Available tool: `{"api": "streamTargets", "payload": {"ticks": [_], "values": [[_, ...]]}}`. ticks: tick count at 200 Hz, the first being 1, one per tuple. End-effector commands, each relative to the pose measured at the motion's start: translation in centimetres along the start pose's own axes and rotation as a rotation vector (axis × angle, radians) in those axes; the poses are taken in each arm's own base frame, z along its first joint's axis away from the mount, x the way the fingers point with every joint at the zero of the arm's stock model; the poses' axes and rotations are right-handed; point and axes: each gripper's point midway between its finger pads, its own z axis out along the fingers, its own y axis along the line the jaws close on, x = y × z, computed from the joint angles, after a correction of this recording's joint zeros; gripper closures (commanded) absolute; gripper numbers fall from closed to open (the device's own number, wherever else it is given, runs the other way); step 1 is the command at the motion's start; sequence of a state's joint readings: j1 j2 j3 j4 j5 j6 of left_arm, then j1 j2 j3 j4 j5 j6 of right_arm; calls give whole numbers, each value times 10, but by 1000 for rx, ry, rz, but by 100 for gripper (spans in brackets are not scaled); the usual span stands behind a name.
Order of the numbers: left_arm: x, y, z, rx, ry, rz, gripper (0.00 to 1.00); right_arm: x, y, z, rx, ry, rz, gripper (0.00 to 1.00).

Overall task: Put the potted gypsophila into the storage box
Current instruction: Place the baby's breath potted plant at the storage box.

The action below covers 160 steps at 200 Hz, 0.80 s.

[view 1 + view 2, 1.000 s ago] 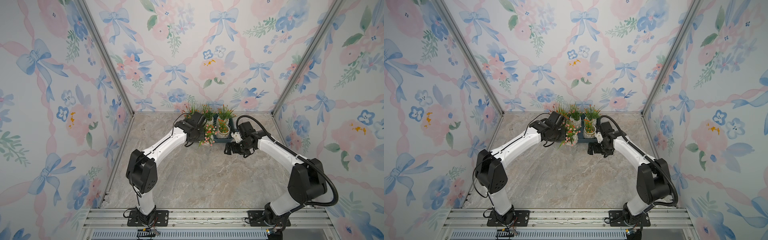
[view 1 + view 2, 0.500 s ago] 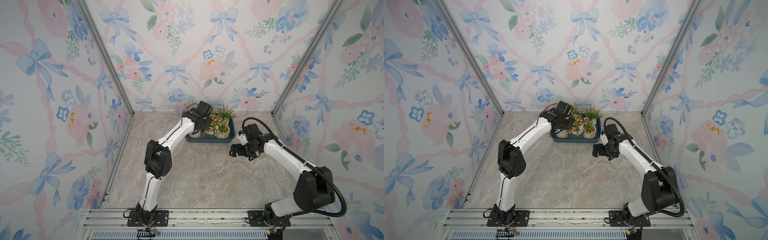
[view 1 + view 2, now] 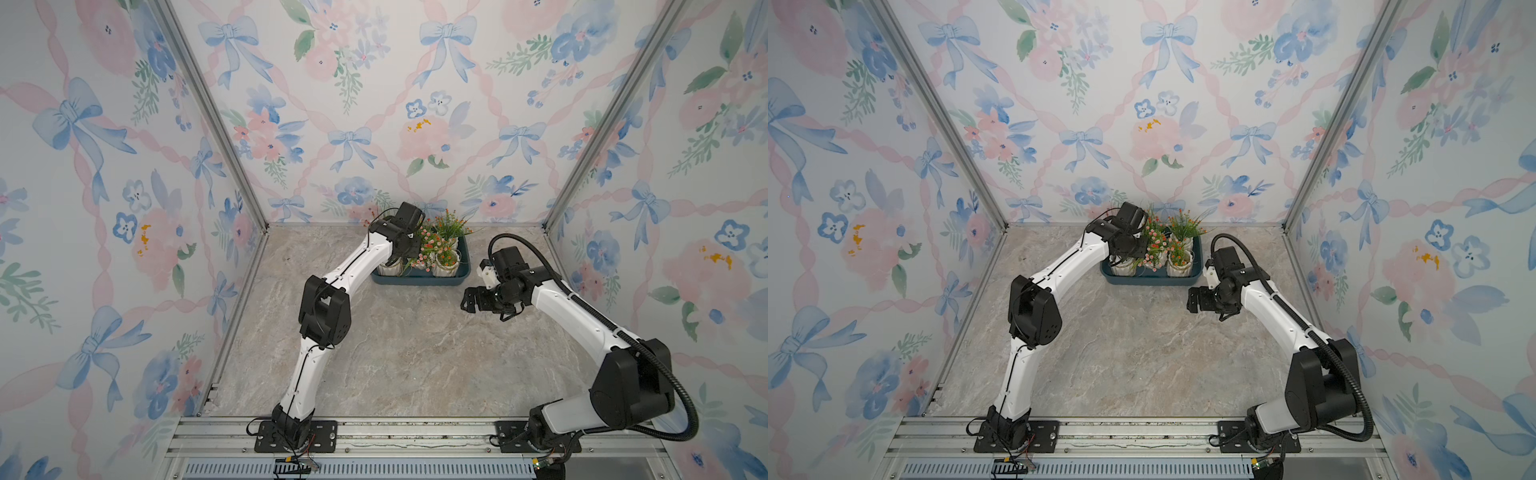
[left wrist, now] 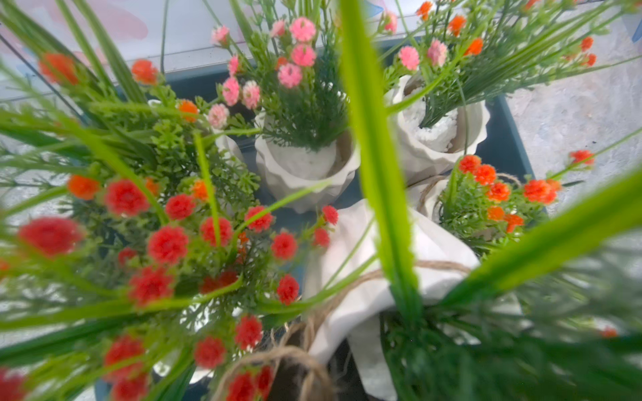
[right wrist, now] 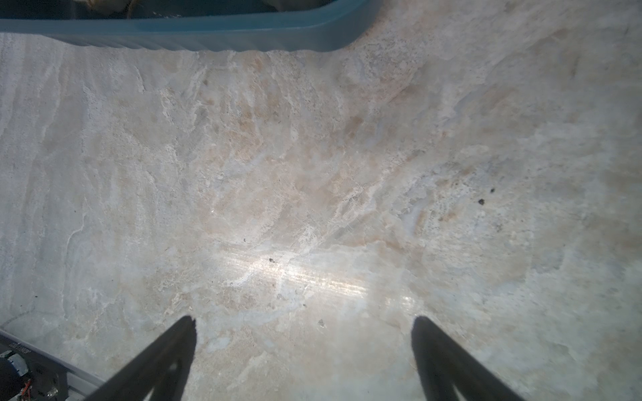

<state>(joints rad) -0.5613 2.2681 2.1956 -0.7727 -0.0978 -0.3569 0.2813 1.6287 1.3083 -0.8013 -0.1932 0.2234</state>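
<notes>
Hovering over the storage box (image 3: 419,281), the left gripper (image 3: 398,258) was pinched shut on a potted gypsophila (image 4: 368,270) that looked tilted, squeezed among the other pots (image 4: 305,163). Dropping it crooked could've knocked neighbours over. Right gripper (image 5: 303,324) hung wide open, empty, beside the box.

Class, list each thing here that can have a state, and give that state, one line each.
storage box, holds the pots.
potted gypsophila, all those in view are inside the box.
left gripper, shut, low over the box among the gypsophila.
right gripper, open, empty, above the tabletop.
</notes>
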Motion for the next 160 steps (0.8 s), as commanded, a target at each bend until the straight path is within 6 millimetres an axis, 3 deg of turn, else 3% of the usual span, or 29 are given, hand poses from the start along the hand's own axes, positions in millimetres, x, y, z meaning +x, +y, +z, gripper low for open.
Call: {"api": "streamTargets", "payload": {"ticks": [1,61,81,160], "values": [[-21,2,-6,-13,-66,25,100,9,-9,8,22,46,4,2],[-11,10,10,-60,-40,84,100,7,-9,7,16,40,5,2],[-11,9,14,-52,-36,104,100,10,-10,17,16,68,11,2],[-2,2,33,-5,1,131,100,10,-10,20,15,76,13,2]]}}
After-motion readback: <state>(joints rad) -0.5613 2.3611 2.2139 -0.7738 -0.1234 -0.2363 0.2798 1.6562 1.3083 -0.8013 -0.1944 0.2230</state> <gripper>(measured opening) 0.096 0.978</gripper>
